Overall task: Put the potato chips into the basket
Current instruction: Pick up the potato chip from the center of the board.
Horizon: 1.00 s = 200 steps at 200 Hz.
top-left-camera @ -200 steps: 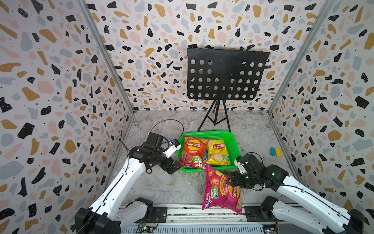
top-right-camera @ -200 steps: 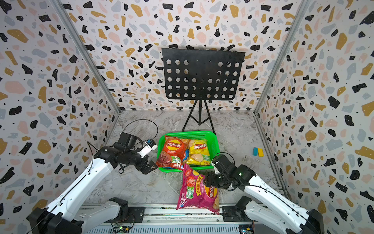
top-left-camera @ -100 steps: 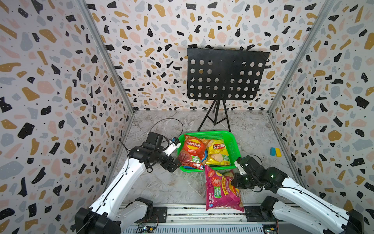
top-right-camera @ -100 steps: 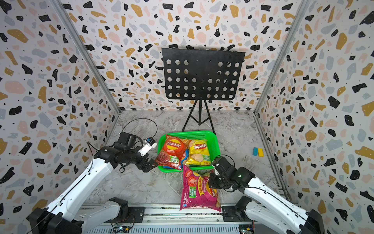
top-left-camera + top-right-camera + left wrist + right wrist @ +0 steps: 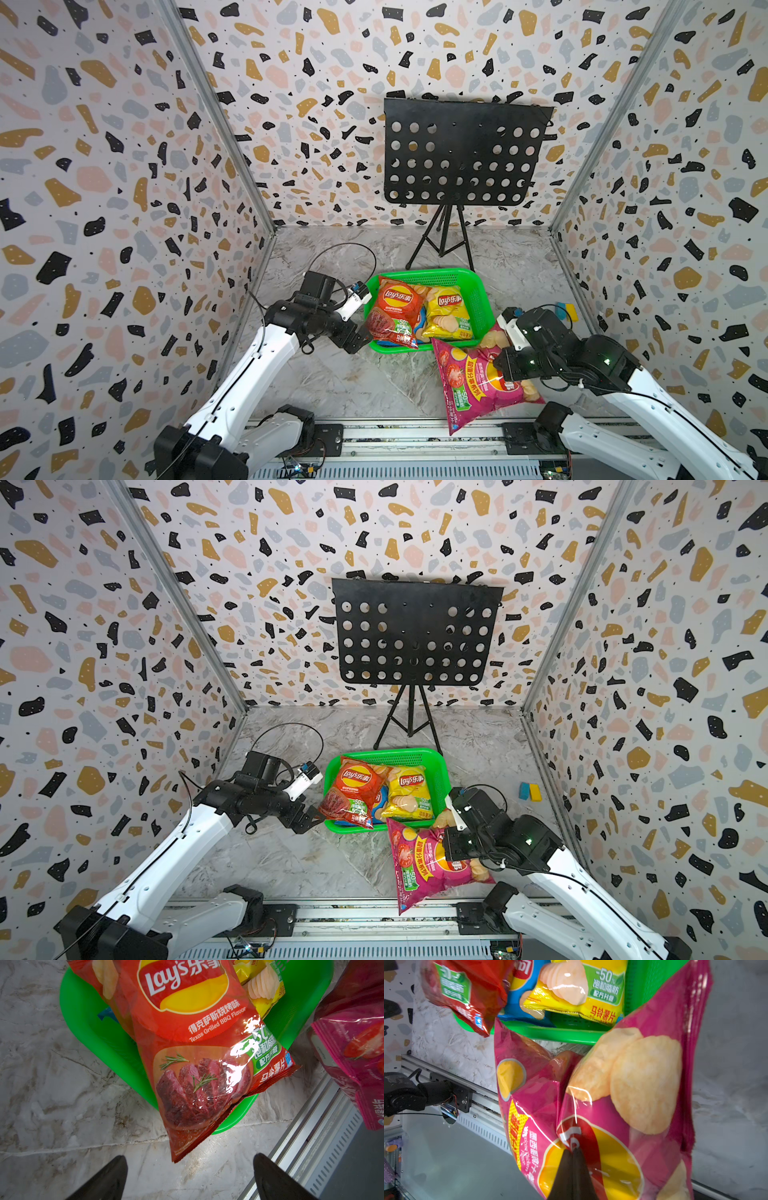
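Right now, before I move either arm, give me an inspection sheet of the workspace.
Surface: grey marbled tabletop; nothing spilled seen.
Job's things: green basket holds red bag, overhanging its rim, yellow bag, blue bag mostly buried; pink bag outside.
Clutter: blue-and-yellow block near right wall.
Grippers: left gripper open, empty; right gripper shut on pink bag.
Cables: black cable loops above left arm.
Surroundings: black perforated stand, speckled walls.

Red bag (image 5: 187, 1043): "Lay's" logo, "Texas Grilled BBQ Flavor" below. Yellow bag (image 5: 581, 991), right of it: "Lay's", "-50%". Pink bag (image 5: 415, 870), nearer: Chinese chars.
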Motion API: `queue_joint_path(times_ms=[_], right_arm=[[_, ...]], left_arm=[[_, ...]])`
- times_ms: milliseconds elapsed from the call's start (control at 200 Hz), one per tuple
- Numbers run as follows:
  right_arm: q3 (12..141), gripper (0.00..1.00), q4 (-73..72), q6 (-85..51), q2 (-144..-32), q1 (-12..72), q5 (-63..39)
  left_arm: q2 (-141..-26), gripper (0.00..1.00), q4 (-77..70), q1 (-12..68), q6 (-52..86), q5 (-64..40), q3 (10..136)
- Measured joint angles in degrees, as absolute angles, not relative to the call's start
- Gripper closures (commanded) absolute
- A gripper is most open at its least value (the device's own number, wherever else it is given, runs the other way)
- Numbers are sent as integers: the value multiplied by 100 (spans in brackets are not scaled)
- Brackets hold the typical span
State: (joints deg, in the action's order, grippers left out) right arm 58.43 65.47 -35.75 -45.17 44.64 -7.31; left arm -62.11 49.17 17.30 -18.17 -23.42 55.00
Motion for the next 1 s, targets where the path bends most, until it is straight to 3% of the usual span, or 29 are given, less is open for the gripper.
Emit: queue_joint_path(times_ms=[230, 631, 1001], right_arm=[[7279, 100, 7214, -2720, -5284, 4464, -370], [9404, 100, 7609, -281, -7336, 4464, 1332], [9426, 100, 6770, 2403, -8040, 4464, 1929]], left_arm=[[-6211, 3, 4895, 1730, -1815, -2340, 5487], [-6215, 3, 4831, 1730, -1793, -2263, 5380], [-6248, 3, 4790, 1730, -1772, -2191, 5371]])
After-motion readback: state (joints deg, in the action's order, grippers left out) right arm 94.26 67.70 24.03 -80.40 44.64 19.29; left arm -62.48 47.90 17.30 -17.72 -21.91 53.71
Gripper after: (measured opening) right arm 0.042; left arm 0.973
